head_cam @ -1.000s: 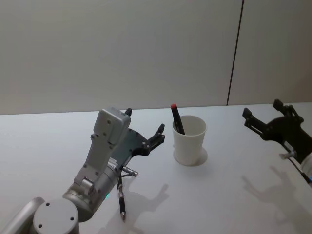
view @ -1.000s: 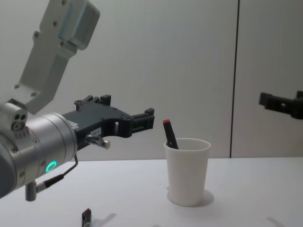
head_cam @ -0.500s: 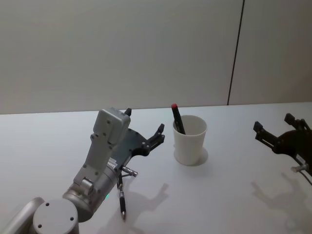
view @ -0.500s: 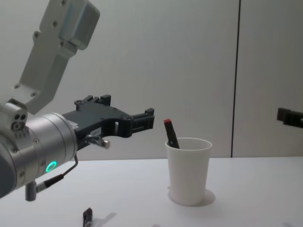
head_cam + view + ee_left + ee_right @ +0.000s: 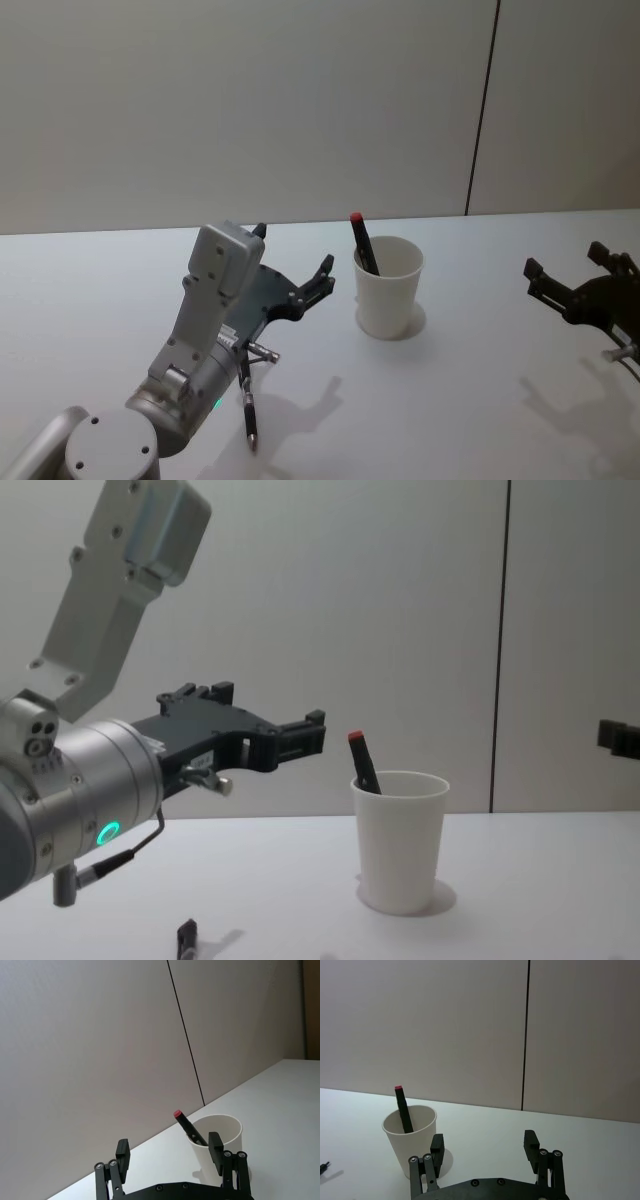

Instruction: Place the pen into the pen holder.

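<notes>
A black red-capped pen (image 5: 363, 244) leans in the white paper cup (image 5: 388, 292), left gripper (image 5: 294, 249) at nine o'clock, right gripper (image 5: 565, 259) at three, both splayed.

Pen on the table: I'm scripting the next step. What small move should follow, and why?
Probably lower the left tool, open and empty, toward the table pen under that arm; the cup already holds a red-tipped pen, and the right tool sits far off.
</notes>
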